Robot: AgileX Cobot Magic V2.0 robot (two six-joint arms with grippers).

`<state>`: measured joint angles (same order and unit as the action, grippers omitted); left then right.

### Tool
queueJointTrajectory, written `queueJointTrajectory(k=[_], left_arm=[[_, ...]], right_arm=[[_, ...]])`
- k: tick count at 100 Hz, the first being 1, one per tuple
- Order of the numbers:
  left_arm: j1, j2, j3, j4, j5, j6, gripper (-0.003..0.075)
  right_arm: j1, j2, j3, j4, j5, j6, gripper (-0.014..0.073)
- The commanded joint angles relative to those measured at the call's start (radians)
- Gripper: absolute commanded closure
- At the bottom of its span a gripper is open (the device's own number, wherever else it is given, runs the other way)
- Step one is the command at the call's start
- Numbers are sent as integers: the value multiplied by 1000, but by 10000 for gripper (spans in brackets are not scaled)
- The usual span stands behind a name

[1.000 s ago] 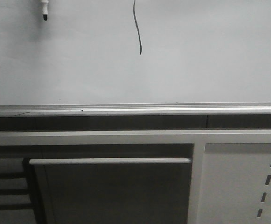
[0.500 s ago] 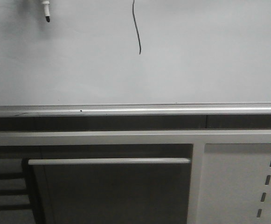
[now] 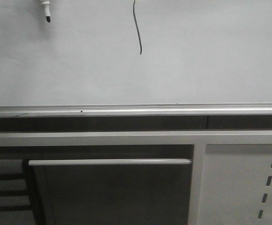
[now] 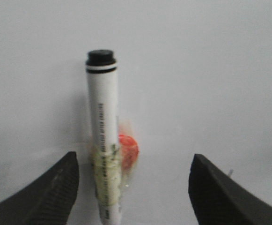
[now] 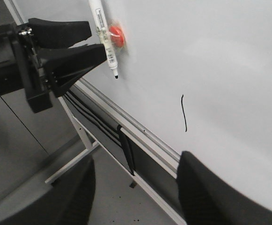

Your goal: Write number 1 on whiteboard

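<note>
The whiteboard (image 3: 210,56) fills the upper front view, with its silver rail (image 3: 136,111) below. The number 1 (image 3: 137,28) is a thin black wavy stroke at top centre; it also shows in the right wrist view (image 5: 184,112). A white marker (image 4: 103,131) with a black tip (image 3: 47,18) is taped to a red magnet (image 4: 128,151) and sits on the board. My left gripper (image 4: 133,187) is open. The marker is between its jaws close to one finger (image 4: 56,187), not clamped. My right gripper (image 5: 136,187) is open and empty, back from the board.
Below the rail stand a grey frame bar (image 3: 136,138), a dark panel (image 3: 112,192) and a white perforated panel (image 3: 243,183) at lower right. The right wrist view shows the left arm's black body (image 5: 28,70), the stand's legs and the grey floor (image 5: 126,201).
The marker tip has shifted very slightly right and down on the board. The stroke and everything else look the same.
</note>
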<state>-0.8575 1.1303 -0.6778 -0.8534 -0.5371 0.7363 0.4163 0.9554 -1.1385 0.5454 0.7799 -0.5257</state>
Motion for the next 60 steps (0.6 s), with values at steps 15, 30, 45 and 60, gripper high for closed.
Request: queueJointTrajectory(k=[15, 30, 45, 60], left_arm=[[-2, -173, -10, -8, 252, 125, 264], [-2, -287, 43, -8, 287, 125, 440], [-2, -397, 111, -8, 305, 130, 738], [-2, -480, 193, -8, 381, 156, 741]], right_arm=[[-57, -72, -34, 8, -65, 47, 316], [-153, -140, -7, -34, -71, 103, 567], [-213, -261, 113, -36, -163, 103, 657], [-214, -430, 331, -36, -352, 101, 657]])
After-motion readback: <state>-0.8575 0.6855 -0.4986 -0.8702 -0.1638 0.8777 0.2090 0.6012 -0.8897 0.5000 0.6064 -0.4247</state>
